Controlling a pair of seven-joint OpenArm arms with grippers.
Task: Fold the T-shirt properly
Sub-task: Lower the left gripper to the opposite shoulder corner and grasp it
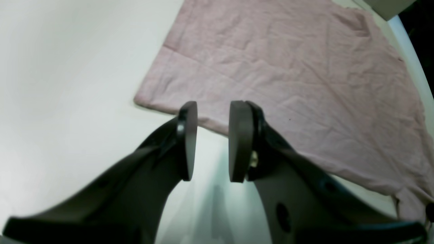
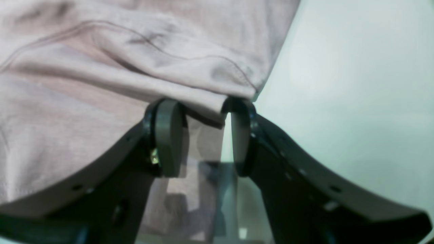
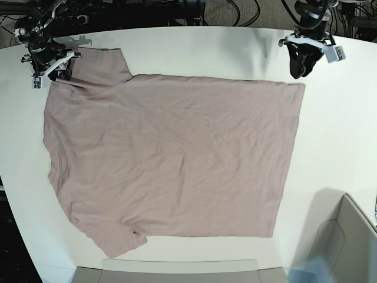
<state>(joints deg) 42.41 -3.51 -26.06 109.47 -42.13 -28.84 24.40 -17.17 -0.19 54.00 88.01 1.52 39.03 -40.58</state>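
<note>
The pink-mauve T-shirt [image 3: 171, 153] lies spread flat on the white table, sleeves toward the left of the base view and hem toward the right. My left gripper [image 3: 298, 71] is open and empty just off the hem's far corner. In the left wrist view the left gripper [image 1: 213, 105] has its fingertips over the long side edge of the shirt [image 1: 288, 67]. My right gripper [image 3: 53, 71] is at the far sleeve. In the right wrist view the right gripper [image 2: 203, 112] has its jaws apart, and the folded sleeve edge [image 2: 190, 91] lies at its tips.
A grey bin [image 3: 347, 236] stands at the table's near right corner. A grey tray edge [image 3: 177, 271] runs along the near side. Cables and stands crowd the back edge. The table rim curves close to both arms.
</note>
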